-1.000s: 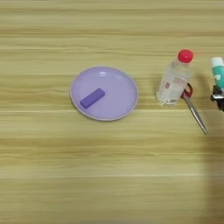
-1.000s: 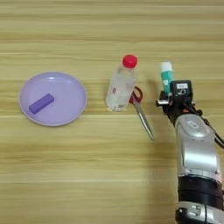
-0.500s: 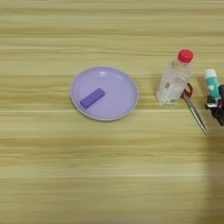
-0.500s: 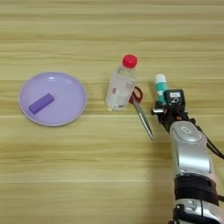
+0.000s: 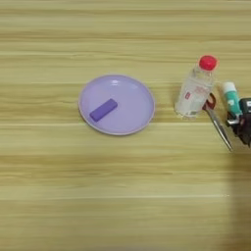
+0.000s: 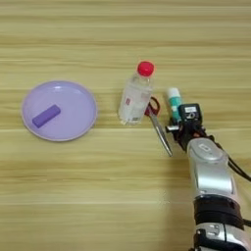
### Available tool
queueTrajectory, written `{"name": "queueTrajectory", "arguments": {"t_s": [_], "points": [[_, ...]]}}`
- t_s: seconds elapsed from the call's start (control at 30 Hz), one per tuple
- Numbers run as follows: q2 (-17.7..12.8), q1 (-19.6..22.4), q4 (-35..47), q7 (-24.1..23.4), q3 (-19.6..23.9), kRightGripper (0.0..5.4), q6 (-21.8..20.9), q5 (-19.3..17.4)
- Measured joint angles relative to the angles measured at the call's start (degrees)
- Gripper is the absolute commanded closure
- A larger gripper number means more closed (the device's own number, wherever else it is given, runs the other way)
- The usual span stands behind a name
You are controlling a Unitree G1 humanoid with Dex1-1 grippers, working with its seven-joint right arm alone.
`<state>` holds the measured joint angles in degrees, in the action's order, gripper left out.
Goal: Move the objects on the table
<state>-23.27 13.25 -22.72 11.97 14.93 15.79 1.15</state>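
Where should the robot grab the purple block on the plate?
Probably across the two long sides of the block, at its middle, coming straight down from above. It lies flat and slanted on the plate, well inside the raised rim, so the fingers should turn to match its slant.

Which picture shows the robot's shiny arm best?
The right eye view: the whole silver forearm shows there, rising from the bottom edge to its tool at the teal tube. The left eye view shows only the tool's dark tip at its right edge.
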Motion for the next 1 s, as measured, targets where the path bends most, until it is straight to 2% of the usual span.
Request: {"name": "queueTrajectory", "arguments": {"t_s": [1.0], "points": [[-1.5,2.2,-3.5,2.1,-2.7,3.74,-0.4,-0.1]]}}
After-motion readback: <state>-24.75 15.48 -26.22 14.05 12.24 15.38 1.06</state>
